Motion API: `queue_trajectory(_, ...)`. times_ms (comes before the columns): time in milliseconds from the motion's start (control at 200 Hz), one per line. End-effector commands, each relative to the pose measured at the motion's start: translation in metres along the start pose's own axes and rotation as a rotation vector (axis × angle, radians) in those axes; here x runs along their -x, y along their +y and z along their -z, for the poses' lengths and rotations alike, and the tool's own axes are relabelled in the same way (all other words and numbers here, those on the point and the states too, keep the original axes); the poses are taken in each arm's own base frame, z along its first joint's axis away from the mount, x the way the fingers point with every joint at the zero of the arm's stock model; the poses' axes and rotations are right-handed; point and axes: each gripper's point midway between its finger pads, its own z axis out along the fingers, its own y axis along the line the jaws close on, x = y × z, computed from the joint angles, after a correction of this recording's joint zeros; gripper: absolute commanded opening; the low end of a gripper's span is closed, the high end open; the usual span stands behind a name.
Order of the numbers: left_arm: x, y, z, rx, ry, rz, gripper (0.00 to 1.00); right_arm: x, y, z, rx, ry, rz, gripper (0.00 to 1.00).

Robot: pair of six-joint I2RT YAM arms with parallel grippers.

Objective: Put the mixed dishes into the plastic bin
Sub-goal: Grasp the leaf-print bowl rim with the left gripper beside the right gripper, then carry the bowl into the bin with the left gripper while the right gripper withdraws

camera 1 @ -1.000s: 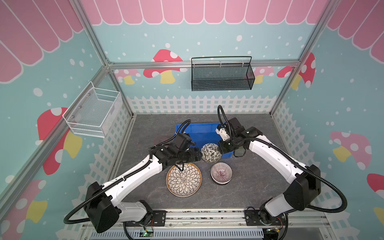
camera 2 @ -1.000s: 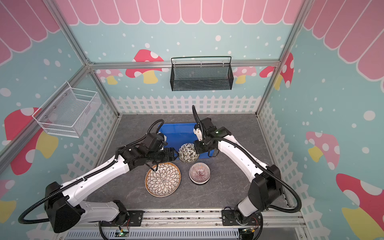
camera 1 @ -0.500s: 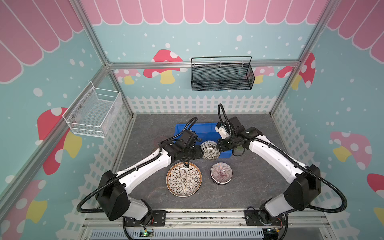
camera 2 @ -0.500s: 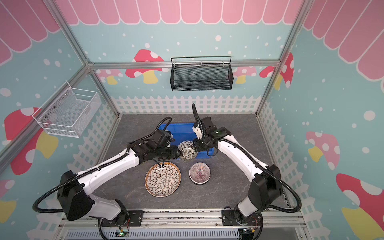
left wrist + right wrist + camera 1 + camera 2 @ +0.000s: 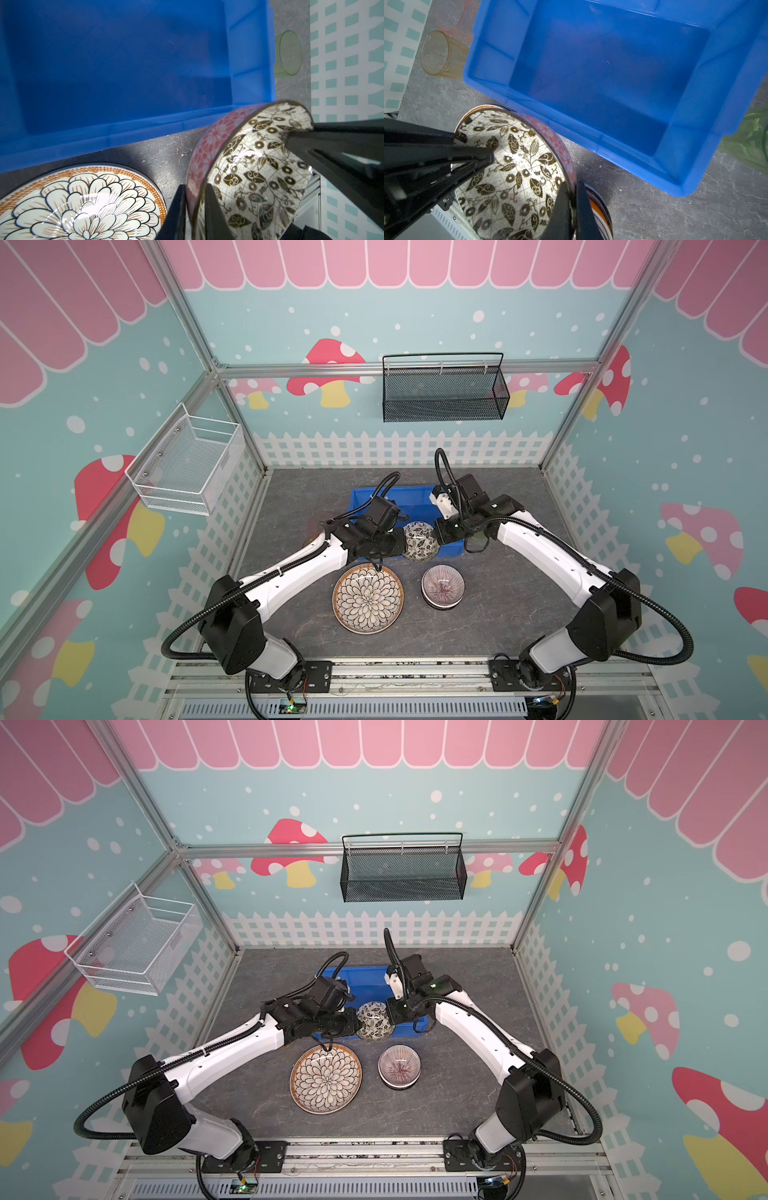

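A small bowl (image 5: 419, 540) (image 5: 375, 1020) with a dark leaf pattern inside and a pink outside hangs tilted over the front edge of the blue plastic bin (image 5: 415, 491) (image 5: 591, 62). My left gripper (image 5: 195, 187) (image 5: 403, 541) is shut on its rim from the left. My right gripper (image 5: 572, 184) (image 5: 436, 531) is shut on the opposite rim. The bin holds nothing. In front of it lie the brown-rimmed petal plate (image 5: 368, 598) (image 5: 72, 203) and a striped bowl (image 5: 443, 587). A green cup (image 5: 288, 54) stands right of the bin. Amber (image 5: 438, 54) and pink (image 5: 450, 16) cups lie to its left.
A black mesh basket (image 5: 442, 389) hangs on the back wall and a white wire basket (image 5: 187, 464) on the left wall. White fence panels edge the grey tabletop (image 5: 498, 614). Both arms meet over the bin's front edge.
My left arm reached right to the leaf-pattern bowl and its jaws closed on the rim. The right gripper kept its hold, and the bowl shifted slightly toward the bin.
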Motion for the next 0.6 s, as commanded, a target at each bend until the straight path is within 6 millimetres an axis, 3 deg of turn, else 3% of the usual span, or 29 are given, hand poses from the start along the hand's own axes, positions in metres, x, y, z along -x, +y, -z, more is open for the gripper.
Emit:
queue_trajectory(0,0.003,0.0,0.0,0.012,-0.005,-0.013,0.01,0.007,0.0,-0.001,0.01,-0.031,-0.001,0.0)
queue_trajectory(240,0.002,-0.001,-0.002,0.012,0.003,-0.009,0.0,0.008,-0.001,0.005,0.006,-0.063,-0.007,0.01)
queue_trajectory(340,0.003,0.0,-0.002,0.016,-0.001,-0.015,0.0,0.008,-0.005,0.012,-0.004,-0.088,-0.024,0.18)
queue_trajectory(470,0.006,0.0,0.0,0.02,-0.003,-0.025,0.0,0.006,-0.016,0.028,-0.03,-0.135,-0.068,0.54)
queue_trajectory(595,0.009,-0.003,0.0,0.019,0.004,-0.037,0.0,0.003,-0.034,0.052,-0.059,-0.197,-0.118,0.68)
